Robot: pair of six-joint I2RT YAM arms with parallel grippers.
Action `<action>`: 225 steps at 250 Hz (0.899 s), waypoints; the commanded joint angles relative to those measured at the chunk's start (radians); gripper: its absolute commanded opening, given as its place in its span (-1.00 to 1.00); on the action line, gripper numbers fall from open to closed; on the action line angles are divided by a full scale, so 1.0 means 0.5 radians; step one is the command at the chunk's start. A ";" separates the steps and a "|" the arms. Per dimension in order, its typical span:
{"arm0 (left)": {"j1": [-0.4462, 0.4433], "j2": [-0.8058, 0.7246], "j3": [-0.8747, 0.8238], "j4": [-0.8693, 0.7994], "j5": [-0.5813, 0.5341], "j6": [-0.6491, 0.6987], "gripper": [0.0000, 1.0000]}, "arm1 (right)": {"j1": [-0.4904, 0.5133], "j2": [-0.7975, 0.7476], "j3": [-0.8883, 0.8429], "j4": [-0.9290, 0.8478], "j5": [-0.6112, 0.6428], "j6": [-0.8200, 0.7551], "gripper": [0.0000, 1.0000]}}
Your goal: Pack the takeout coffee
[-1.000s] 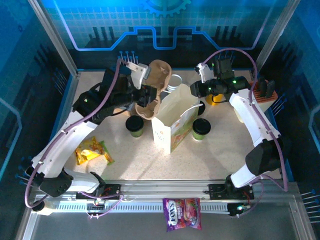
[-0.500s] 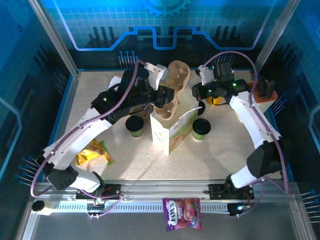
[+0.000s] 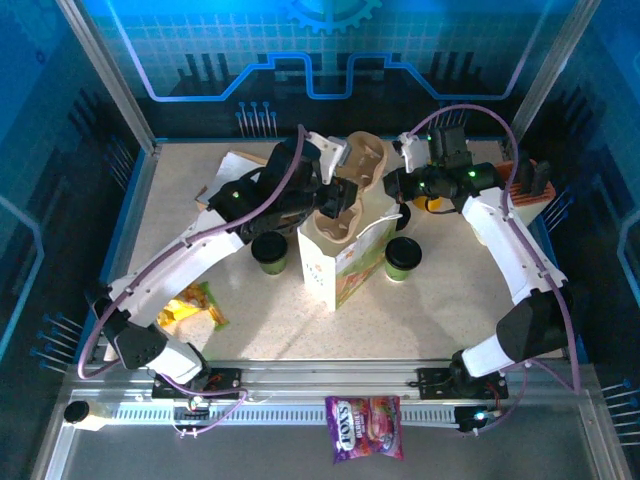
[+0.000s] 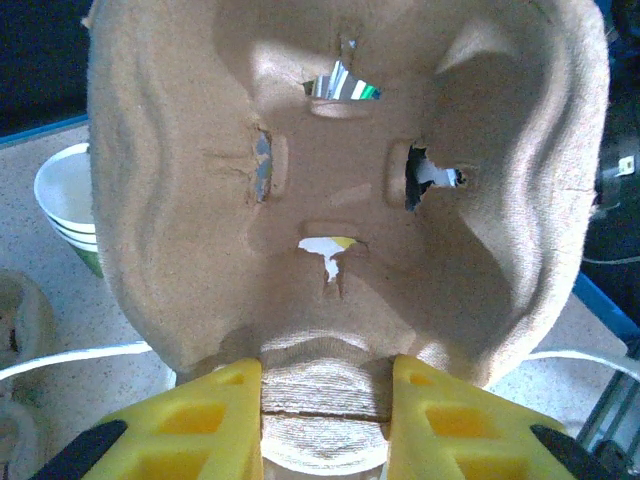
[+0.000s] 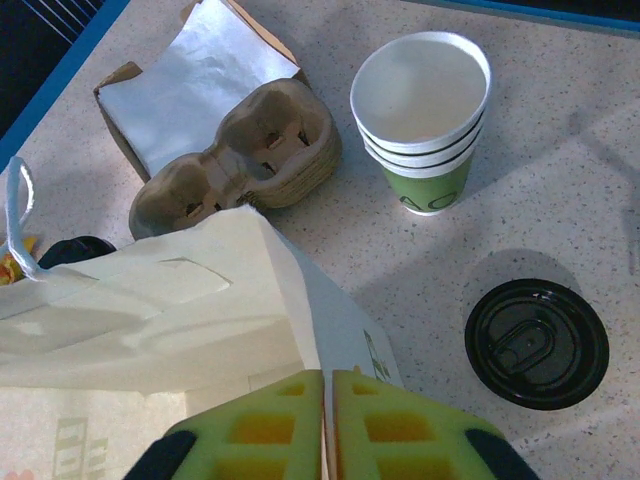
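Holding the carrier over the bag, left claw clears both coffee cups.

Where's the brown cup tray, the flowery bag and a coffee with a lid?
Brown moulded-cardboard cup tray (image 4: pixel 340 215): left wrist view, centre between its slits.
White flower-printed paper bag (image 3: pixel 360 265): top external view, printed side wall.
Black-lidded green paper coffee cup (image 3: pixel 269 247), left of bag: top external view, its lid.
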 commanded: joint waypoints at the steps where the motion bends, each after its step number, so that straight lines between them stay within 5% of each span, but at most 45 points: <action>1: -0.024 0.002 -0.047 0.067 -0.040 0.091 -0.40 | 0.012 -0.042 -0.012 -0.002 -0.010 0.014 -0.72; 225: -0.031 0.046 -0.183 -0.006 0.007 0.215 -0.39 | -0.001 -0.028 -0.052 -0.003 0.037 0.002 -0.36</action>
